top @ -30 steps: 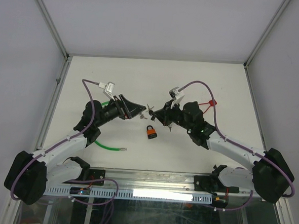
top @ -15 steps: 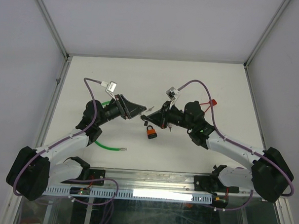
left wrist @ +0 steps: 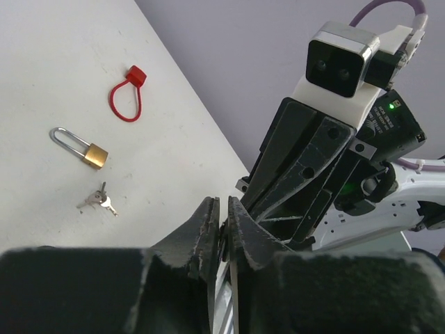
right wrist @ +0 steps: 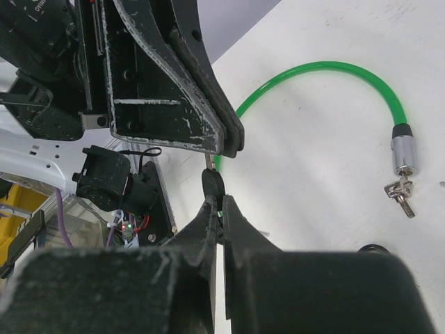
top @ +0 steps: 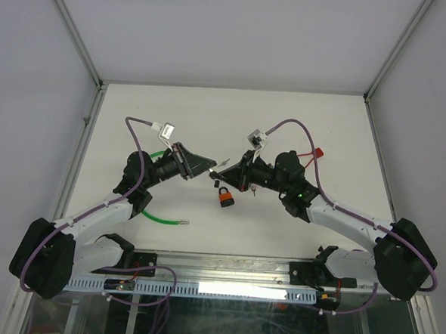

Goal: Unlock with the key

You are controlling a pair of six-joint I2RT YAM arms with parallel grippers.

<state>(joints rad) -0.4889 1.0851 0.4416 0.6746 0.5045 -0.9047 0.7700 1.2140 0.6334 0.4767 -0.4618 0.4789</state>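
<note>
The two grippers meet tip to tip in the air over the table (top: 286, 118). The right gripper (right wrist: 217, 205) is clamped on the black head of the key (right wrist: 212, 185). The left gripper (right wrist: 229, 146) has its fingers closing around the key's metal tip, but only the right gripper holds the key so far. The orange padlock (top: 225, 198) lies on the table just nearside of them, with neither gripper touching it.

Matt bench, bright metal, scuffed black plastic.
You can see the key (right wrist: 212, 184) has a glossy black plastic head and a bare metal blade, and the left pincer (left wrist: 223, 212) is matt black, scuffed pale at its edges. At 3 o'clock on the matt white bench (left wrist: 42, 42) lies a brass padlock (left wrist: 96, 154) with a polished shackle, near a smooth red plastic loop (left wrist: 125, 97).
</note>
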